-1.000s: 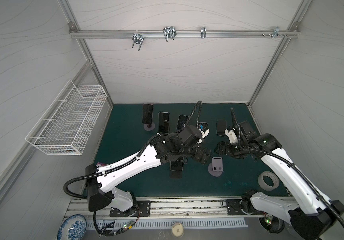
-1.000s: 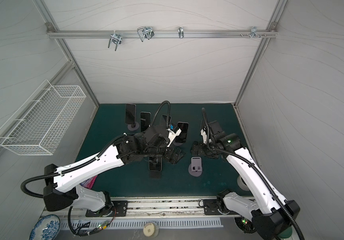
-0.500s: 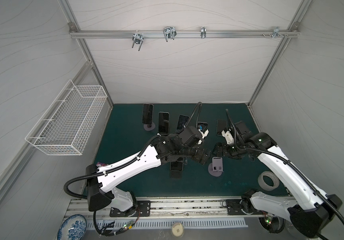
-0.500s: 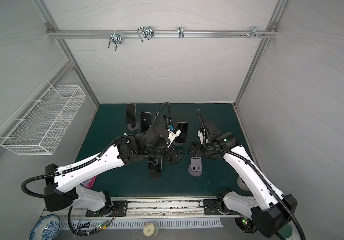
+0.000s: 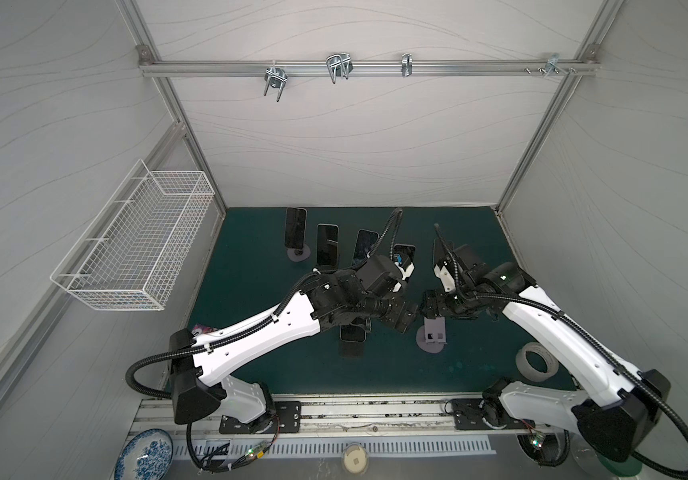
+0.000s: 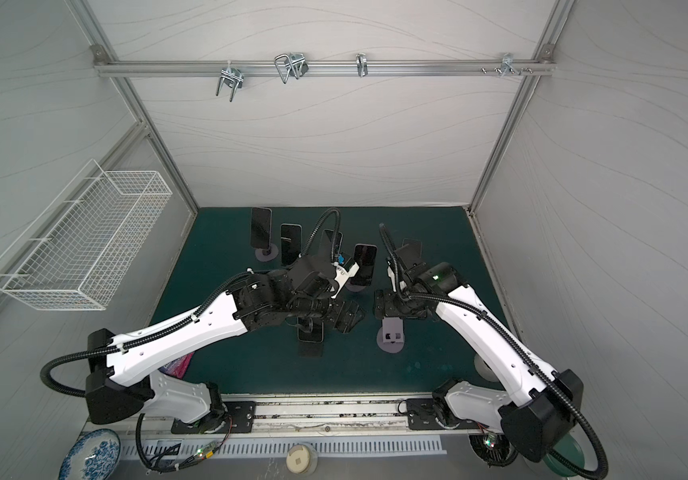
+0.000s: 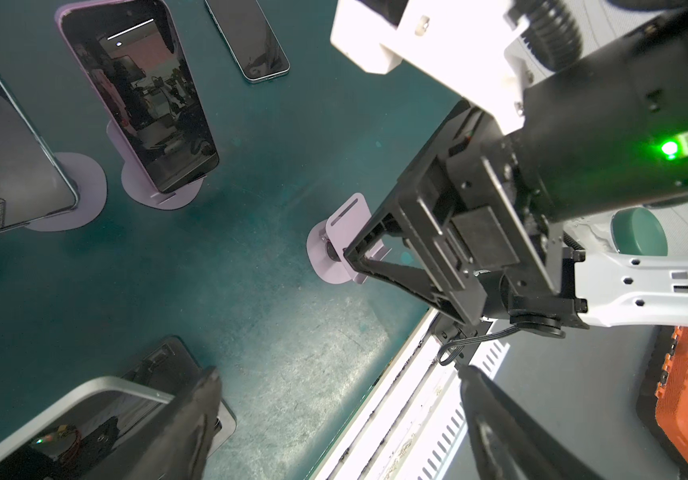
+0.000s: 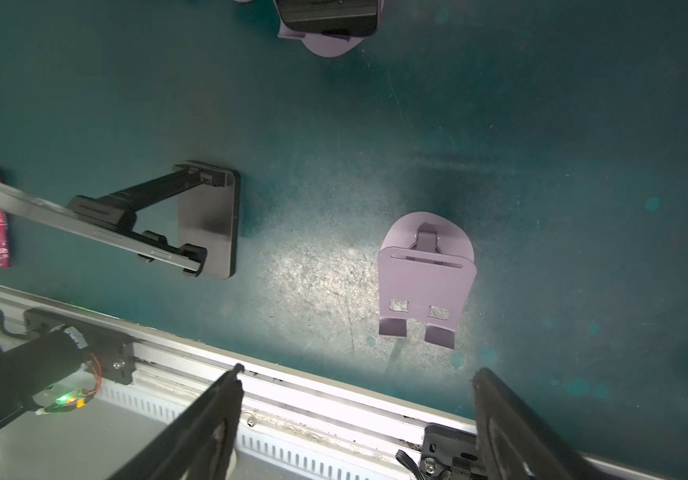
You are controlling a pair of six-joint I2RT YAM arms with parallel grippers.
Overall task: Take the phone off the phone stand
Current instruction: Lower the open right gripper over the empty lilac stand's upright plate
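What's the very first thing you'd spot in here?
The left gripper and right gripper, both open, almost meet nose to nose above the middle of the green mat. Close by the right one stands an empty lilac phone stand. Along the back, a row of dark phones leans on stands.

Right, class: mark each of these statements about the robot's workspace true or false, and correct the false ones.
1. The lilac stand near the right gripper holds a phone. False: it is empty.
2. The right gripper is open, with nothing between its fingers. True.
3. A phone rests on the black stand. True.
4. The wire basket sits on the green mat. False: it hangs on the side wall.
5. The left gripper is shut. False: its jaws stand open.
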